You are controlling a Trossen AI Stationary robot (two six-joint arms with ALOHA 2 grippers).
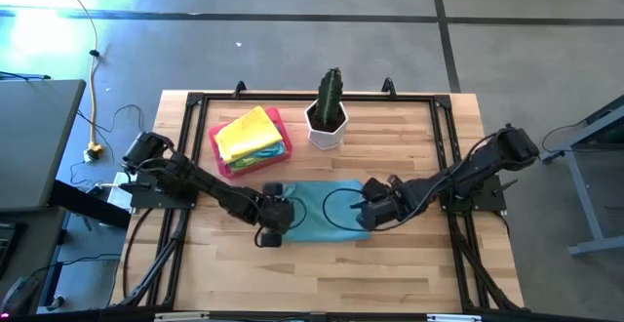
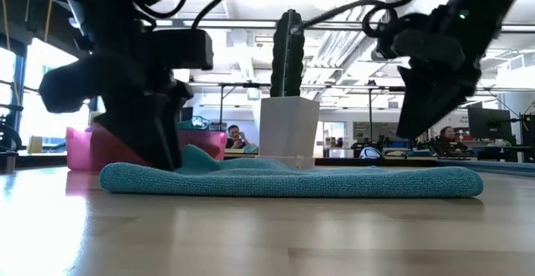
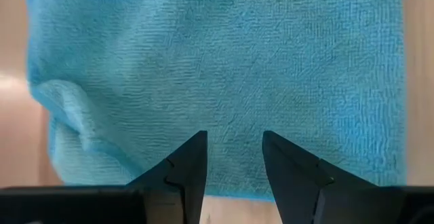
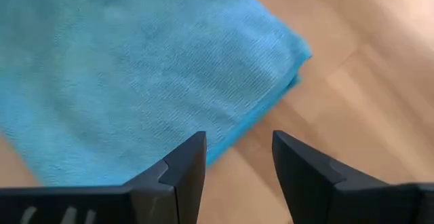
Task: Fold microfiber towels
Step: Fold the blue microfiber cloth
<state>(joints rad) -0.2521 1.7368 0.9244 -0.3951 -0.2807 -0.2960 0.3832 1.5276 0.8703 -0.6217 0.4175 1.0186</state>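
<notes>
Your table (image 1: 409, 263) fills the frame centre; pink tray (image 1: 220, 156) of stacked towels (image 1: 249, 135) upper left. Blue towel (image 1: 317, 208) lies folded at centre. Left gripper (image 1: 274, 222) at its left edge, right gripper (image 1: 373, 210) at its right, both spread, holding nothing.

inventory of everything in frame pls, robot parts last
Blue towel: one, light blue, folded, lying flat mid-table between the two grippers.
Towel stack: yellow on top, green and blue edges below, exact count unclear, in the tray.
Pink tray: one, pink, back left of the table.
Potted cactus: one, green in a white pot, back centre.
Table: one, light wood.
Left gripper: open, over the blue towel's left end.
Right gripper: open, over the towel's right edge.
</notes>
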